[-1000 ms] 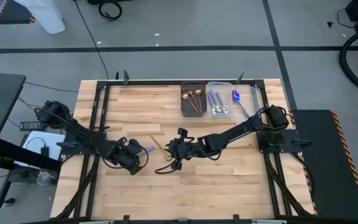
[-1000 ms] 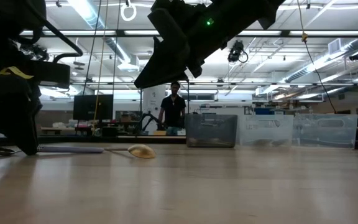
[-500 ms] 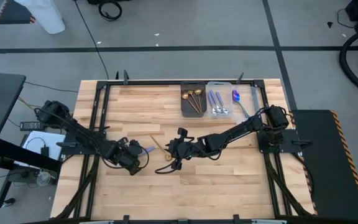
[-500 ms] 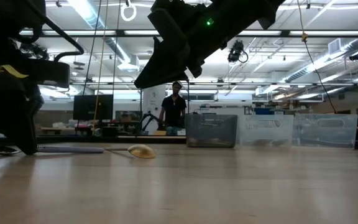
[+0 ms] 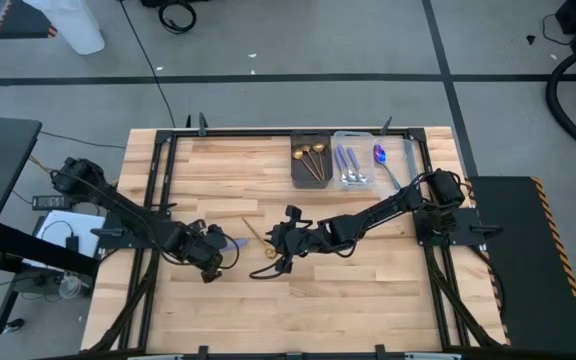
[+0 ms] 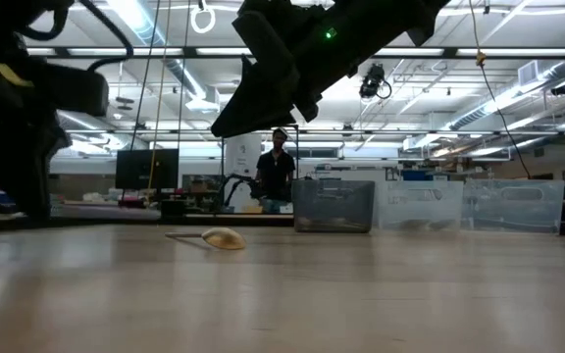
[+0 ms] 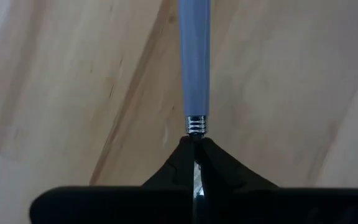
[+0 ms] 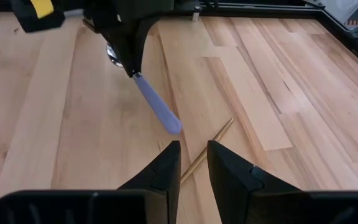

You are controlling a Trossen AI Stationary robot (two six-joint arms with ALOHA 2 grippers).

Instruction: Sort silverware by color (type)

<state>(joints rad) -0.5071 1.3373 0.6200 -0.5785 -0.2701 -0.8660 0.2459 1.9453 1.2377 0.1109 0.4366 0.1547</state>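
Note:
My left gripper [image 5: 215, 252] is shut on a blue-handled utensil [image 8: 157, 109] left of the table's middle. The blue handle [image 7: 194, 56] sticks out past the fingers toward my right arm. A gold spoon [image 5: 261, 240] lies flat on the wood beside it, its bowl [image 6: 222, 238] toward the near edge. My right gripper [image 8: 193, 165] is open and hangs above the table [image 5: 368, 290], over the spoon's slim handle [image 8: 207, 149]. It touches nothing. My left gripper pinches the utensil's silver neck [image 7: 196, 126], just past the end of the blue handle, between its two fingertips. The fingers lie along the utensil. The handle slants down and away from them, clear of the wood. The utensil's working end shows past the fingers.
Three trays stand side by side at the far edge. A dark tray [image 5: 309, 178] holds gold spoons and a clear tray [image 5: 353, 135] holds blue-handled pieces. The tray to their right holds a purple piece [image 5: 379, 153] and a silver piece [image 5: 393, 177]. A person stands in the room behind.
My left gripper has risen and gone a little toward the table's left edge. It carries the blue-handled utensil, whose handle lay on the wood before and is now lifted clear. The gold spoon has stayed in place.

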